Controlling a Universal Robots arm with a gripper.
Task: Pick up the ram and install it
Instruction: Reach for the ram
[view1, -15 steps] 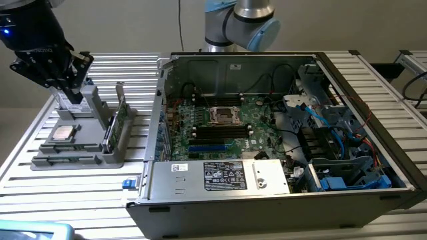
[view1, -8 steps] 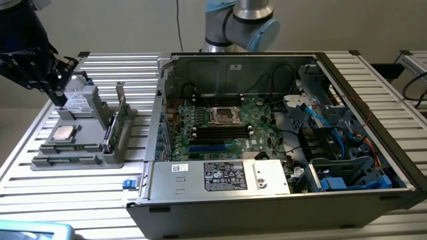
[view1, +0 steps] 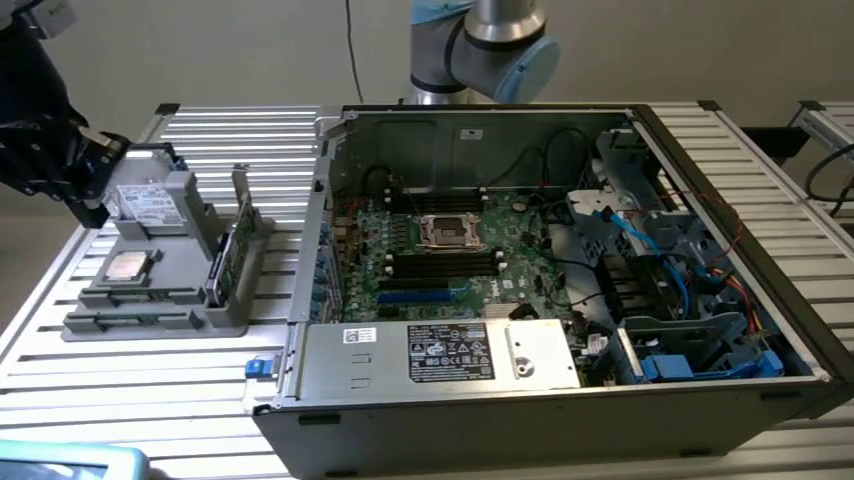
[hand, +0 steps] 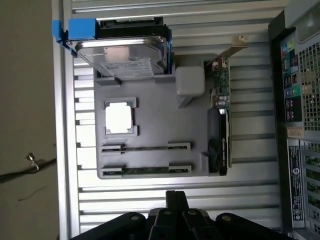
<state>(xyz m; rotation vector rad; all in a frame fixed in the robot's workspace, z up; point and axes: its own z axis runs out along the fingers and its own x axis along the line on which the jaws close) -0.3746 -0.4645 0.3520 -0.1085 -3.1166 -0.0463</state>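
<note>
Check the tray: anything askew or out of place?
Nothing stands out. The ram sits straight on edge in the tray, the processor lies flat in its pocket, the card stands upright, and the drive rests at the tray's end.

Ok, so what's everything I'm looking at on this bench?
table: one, silver slats, under everything
computer case: one, grey, open, exterior view's right
motherboard: one, green, inside the case
holder: one, grey, on the table beside the case
hard drive: one, silver with blue bracket, at one end of the holder
processor chip: one, silver, in a holder pocket
ram: at least one, green, on edge in the slot farthest from the hard drive
card: one, green, upright on the holder's case side
arm: one, silver and blue, behind the case
gripper: one, black, shut, holding nothing, near the holder
</note>
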